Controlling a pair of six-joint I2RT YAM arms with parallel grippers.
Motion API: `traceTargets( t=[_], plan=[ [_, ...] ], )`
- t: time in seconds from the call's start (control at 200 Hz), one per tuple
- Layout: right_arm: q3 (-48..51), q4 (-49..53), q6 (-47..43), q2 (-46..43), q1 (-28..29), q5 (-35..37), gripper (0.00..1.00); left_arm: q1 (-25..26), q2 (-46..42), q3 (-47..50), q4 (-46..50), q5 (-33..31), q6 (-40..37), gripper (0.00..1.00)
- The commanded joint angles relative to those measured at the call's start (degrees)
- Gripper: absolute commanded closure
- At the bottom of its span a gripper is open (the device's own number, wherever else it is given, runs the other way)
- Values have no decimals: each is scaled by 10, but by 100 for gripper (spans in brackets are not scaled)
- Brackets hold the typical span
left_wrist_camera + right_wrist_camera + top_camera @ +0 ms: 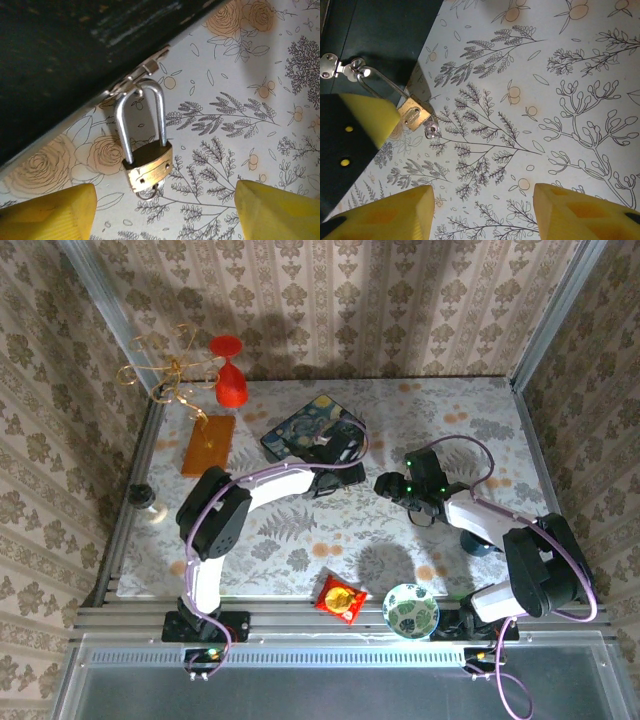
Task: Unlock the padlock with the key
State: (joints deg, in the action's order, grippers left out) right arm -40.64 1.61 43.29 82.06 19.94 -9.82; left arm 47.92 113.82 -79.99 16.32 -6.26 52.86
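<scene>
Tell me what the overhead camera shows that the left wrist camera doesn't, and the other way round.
Overhead, not left wrist: red goblet, orange board, patterned bowl, red packet. Left wrist, not overhead: the brass padlock up close, its shackle hooked through the hasp. Both: the left gripper, open, the dark blue box and the floral table cover.
</scene>
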Motion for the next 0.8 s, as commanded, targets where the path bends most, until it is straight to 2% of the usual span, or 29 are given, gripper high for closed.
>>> traceTargets(
  t=[0.0,0.275,0.53,0.65,0.795],
  plan=[
    [7,3,9,-19,-3,16,44,-4,14,9,-56,-6,0,26],
    [9,3,13,-20,-3,17,44,-14,39,6,-80,-11,-6,31],
    [11,-9,18,-19,-2,13,44,-13,55,12,-104,-35,-11,31],
    [13,-10,19,-19,-2,12,44,-10,59,20,-127,-57,-23,45],
    [21,-17,21,-20,-3,9,44,-7,51,26,-138,-68,-35,55]
  ],
)
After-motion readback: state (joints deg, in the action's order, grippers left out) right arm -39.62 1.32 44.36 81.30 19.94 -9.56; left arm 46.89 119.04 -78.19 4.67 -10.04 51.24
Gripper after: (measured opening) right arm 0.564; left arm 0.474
